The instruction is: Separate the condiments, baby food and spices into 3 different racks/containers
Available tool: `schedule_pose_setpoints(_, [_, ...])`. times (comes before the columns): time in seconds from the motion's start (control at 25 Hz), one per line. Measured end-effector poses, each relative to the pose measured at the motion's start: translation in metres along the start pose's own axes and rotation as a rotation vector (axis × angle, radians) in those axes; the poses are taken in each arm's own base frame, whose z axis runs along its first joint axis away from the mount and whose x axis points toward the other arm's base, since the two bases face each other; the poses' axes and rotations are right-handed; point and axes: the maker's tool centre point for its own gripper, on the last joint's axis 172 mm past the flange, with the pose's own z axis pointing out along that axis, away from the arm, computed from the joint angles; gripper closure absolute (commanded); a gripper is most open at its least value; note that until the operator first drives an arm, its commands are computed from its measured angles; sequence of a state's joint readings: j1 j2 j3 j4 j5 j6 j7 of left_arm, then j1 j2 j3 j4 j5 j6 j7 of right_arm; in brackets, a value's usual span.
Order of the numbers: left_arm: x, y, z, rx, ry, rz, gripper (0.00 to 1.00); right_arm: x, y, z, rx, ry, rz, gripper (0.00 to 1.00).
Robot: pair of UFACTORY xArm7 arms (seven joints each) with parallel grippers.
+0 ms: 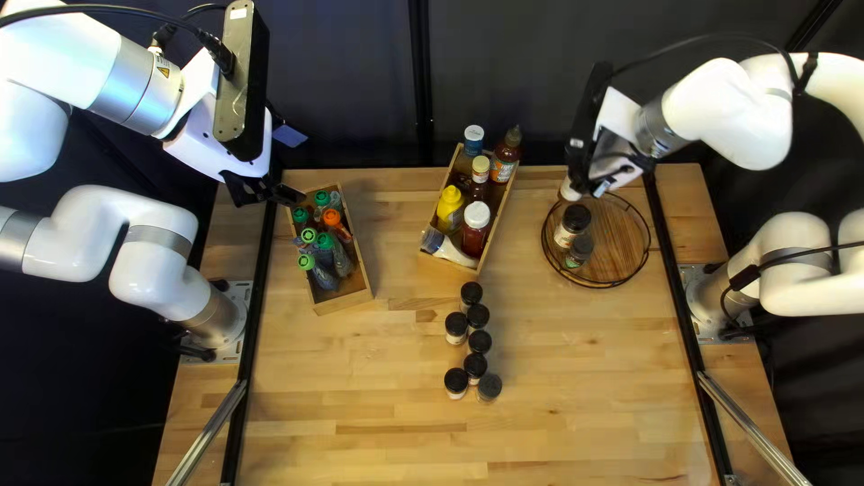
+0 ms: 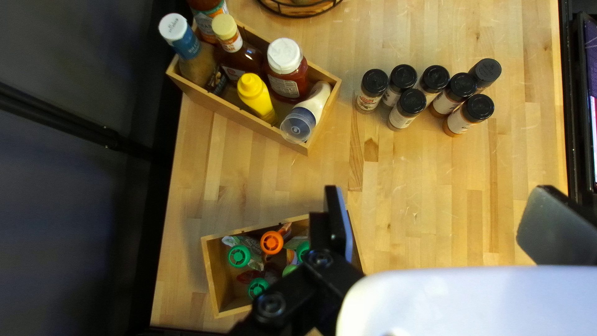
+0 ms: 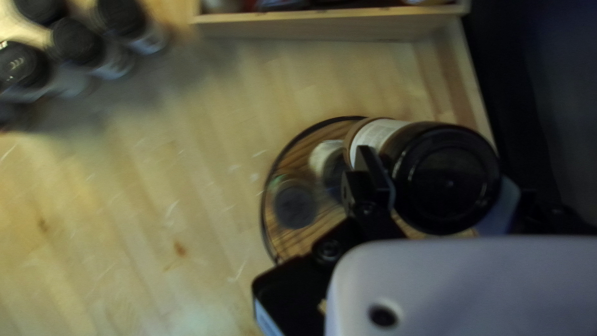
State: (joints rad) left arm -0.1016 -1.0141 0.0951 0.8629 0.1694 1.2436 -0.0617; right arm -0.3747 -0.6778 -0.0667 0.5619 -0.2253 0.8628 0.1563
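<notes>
Right claw gripping black-lidded jar near round rack, open left claw near pouch box, 7 spice jars grouped

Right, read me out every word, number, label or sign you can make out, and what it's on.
No words legible enough to quote.
Seven spice jars: labels too small.
Red bottle, white cap: label too small.
White-and-blue bottle cap: print too small.
Jar at the round rack: label blurred.

Worktop is pale jointed wood. Dark curtain hangs behind its far edge. Left metal bar and right metal bar lie slanted.
</notes>
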Motion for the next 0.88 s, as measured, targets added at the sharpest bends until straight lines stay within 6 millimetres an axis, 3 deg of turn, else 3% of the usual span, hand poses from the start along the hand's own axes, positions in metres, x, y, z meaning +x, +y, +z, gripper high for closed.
schedule_pose_setpoints(0.16, [0.000, 0.000, 0.000, 0.000, 0.000, 0.000, 0.00, -0.014, 0.031, 0.020, -0.021, -0.012, 0.066, 1.00])
schedule_pose_setpoints(0.32, [0.000, 0.000, 0.000, 0.000, 0.000, 0.000, 0.00, -0.031, 0.049, 0.040, -0.029, -0.015, 0.110, 1.00])
schedule_pose_setpoints(0.6, [0.000, 0.000, 0.000, 0.000, 0.000, 0.000, 0.00, -0.065, 0.045, 0.080, -0.004, -0.026, 0.158, 1.00])
schedule_pose_setpoints(0.88, [0.000, 0.000, 0.000, 0.000, 0.000, 0.000, 0.00, -0.077, 0.035, 0.090, 0.017, -0.013, 0.173, 1.00])
